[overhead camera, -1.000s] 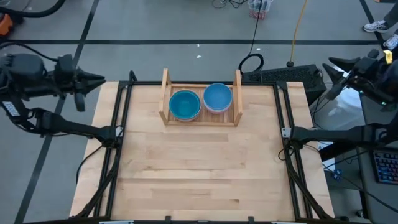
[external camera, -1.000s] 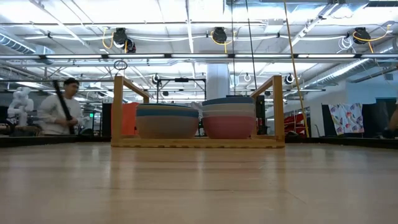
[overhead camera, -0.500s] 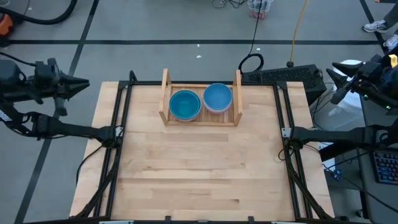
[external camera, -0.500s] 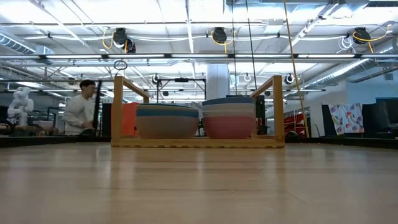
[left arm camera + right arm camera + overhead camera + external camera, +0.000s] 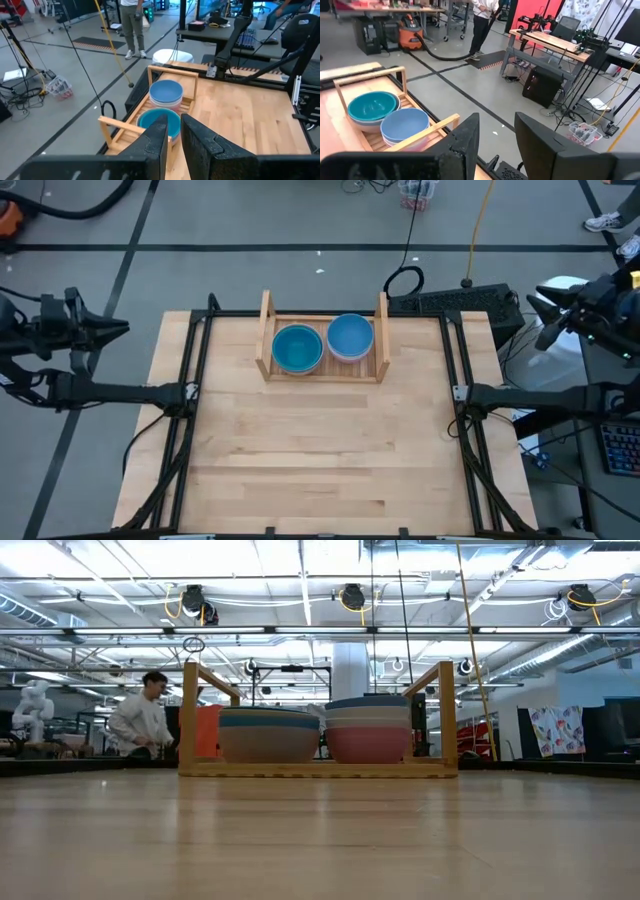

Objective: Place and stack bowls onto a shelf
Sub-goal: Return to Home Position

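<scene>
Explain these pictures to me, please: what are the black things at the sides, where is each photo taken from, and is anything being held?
They are two robot arms, each ending in a two-finger gripper. One picture looks straight down from above, one looks level across the tabletop, and two come from cameras on the arms' wrists. On the light wooden table stands a low light-wood shelf with two upright side boards. It holds two stacks of small round plastic bowls, one topped by a teal bowl, the other by a light blue bowl. The left gripper and the right gripper hang beyond the table's edges, fingers apart, holding nothing. The person behind is just in the room.
</scene>
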